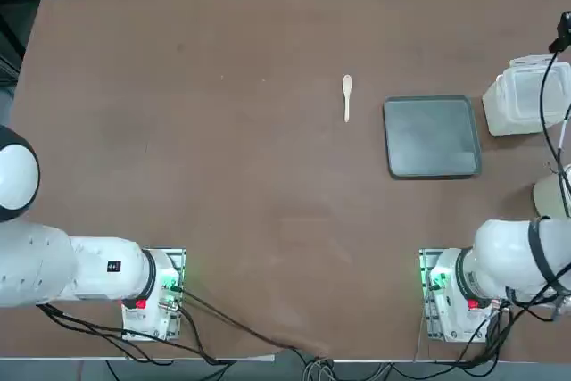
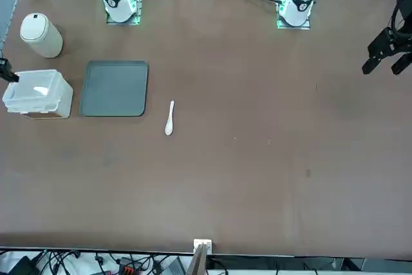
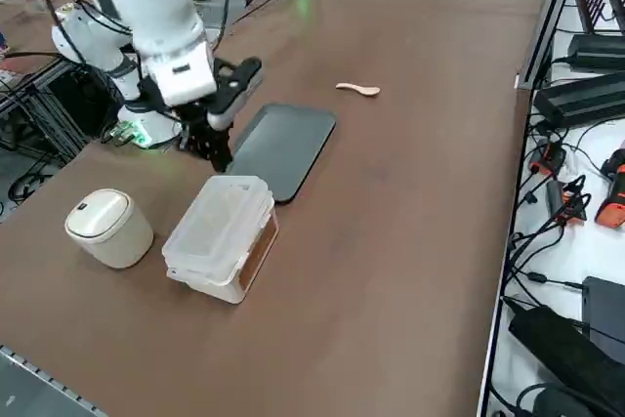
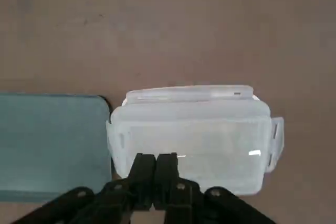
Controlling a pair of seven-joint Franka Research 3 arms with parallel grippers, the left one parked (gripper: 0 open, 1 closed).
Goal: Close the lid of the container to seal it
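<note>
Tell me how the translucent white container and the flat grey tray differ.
The boxy, translucent white plastic container stands tall, whereas the flat grey rectangular tray lies low. The container has a lid on top; the tray is open, with only a shallow rim. Both have rounded corners and rest on the brown table.
</note>
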